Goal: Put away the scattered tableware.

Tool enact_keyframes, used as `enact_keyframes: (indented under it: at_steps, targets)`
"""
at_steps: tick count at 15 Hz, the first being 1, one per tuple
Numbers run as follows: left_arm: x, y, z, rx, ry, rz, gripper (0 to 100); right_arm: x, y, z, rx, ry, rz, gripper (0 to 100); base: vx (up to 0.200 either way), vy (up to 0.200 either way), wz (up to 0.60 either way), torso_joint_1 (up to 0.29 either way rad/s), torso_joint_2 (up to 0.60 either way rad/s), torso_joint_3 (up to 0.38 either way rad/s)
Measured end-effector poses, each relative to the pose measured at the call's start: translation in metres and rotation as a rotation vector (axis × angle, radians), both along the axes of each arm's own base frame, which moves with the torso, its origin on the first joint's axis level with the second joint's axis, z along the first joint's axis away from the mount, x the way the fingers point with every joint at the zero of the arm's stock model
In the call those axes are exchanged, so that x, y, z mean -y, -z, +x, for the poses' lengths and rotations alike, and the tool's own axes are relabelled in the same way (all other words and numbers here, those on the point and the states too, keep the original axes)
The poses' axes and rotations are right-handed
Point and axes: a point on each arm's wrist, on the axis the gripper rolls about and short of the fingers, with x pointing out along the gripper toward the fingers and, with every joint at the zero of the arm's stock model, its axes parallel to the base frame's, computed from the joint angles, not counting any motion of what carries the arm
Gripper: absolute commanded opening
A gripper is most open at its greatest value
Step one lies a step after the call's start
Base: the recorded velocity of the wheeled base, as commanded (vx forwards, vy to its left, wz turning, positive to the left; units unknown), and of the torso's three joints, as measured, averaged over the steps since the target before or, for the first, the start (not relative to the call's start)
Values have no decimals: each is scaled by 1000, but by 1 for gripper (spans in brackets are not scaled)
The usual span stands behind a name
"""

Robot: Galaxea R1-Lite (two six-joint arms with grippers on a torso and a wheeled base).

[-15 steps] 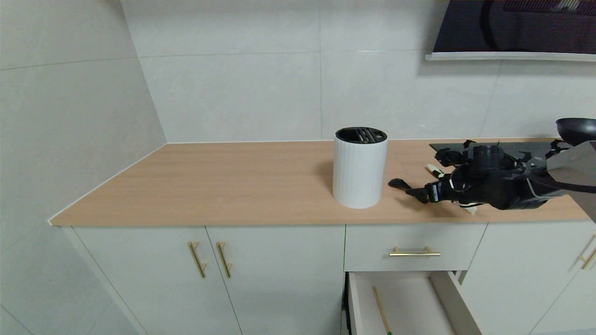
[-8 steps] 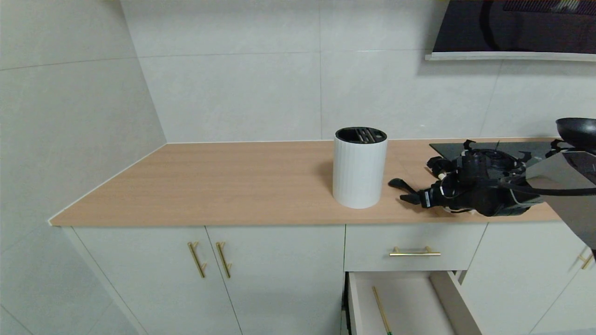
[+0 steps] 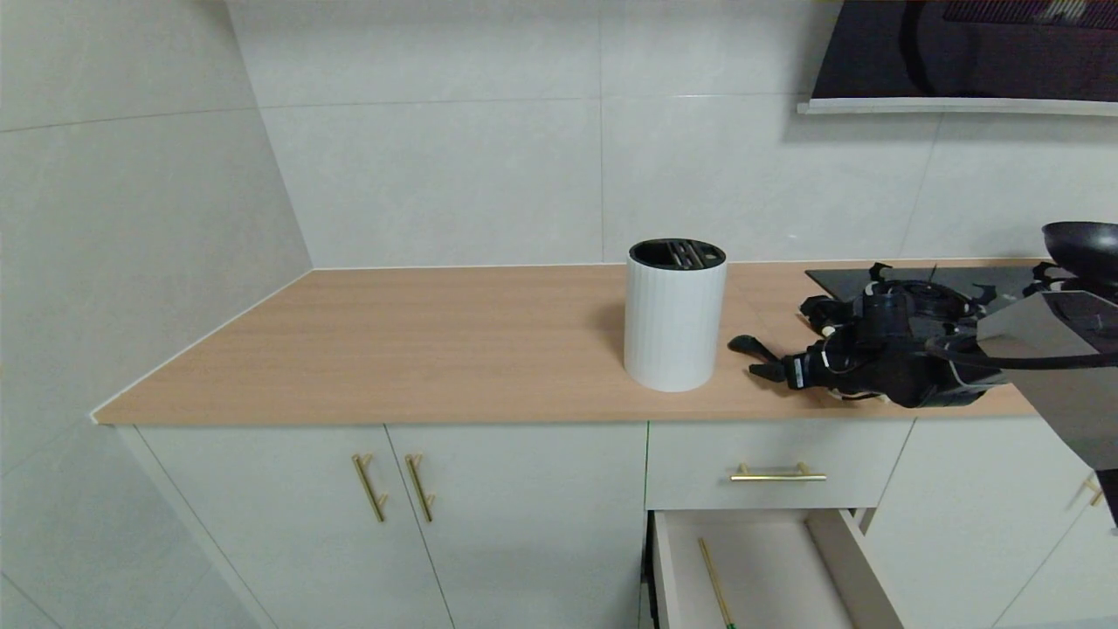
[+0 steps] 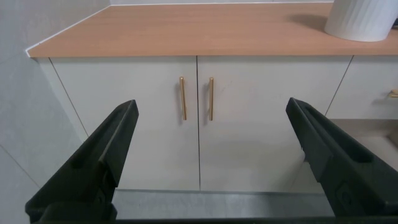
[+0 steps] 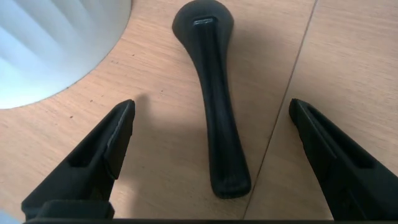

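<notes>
The right gripper (image 5: 211, 115) was held low over the wooden countertop (image 3: 437, 341), its fingers (image 5: 112, 140) spread wide, one on each side of a black utensil (image 5: 219, 146) and touching nothing. The utensil was laid flat on the countertop just beside a white ribbed holder (image 3: 674, 314), its broader end toward the holder. The left gripper (image 4: 211, 109) was kept above counter height, facing the cabinet doors (image 4: 149, 137), its fingers wide apart and empty. A drawer (image 3: 838, 559) under the counter was left open, with a thin stick (image 3: 714, 584) lying inside.
</notes>
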Motion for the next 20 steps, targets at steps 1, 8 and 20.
enact_keyframes:
  at_steps: [1, 8, 20]
  targets:
    - [0, 0, 0, 0, 0, 0, 100, 0, 1, 0, -2, 2, -1, 100, 0, 0, 0, 0, 0, 0]
    - [0, 0, 0, 0, 0, 0, 100, -5, 5, -1, -13, -10, -4, 0, 0, 0, 0, 0, 0, 0]
    - [0, 0, 0, 0, 0, 0, 100, -23, -30, -20, -150, 205, -22, 0, 0, 0, 0, 0, 0, 0]
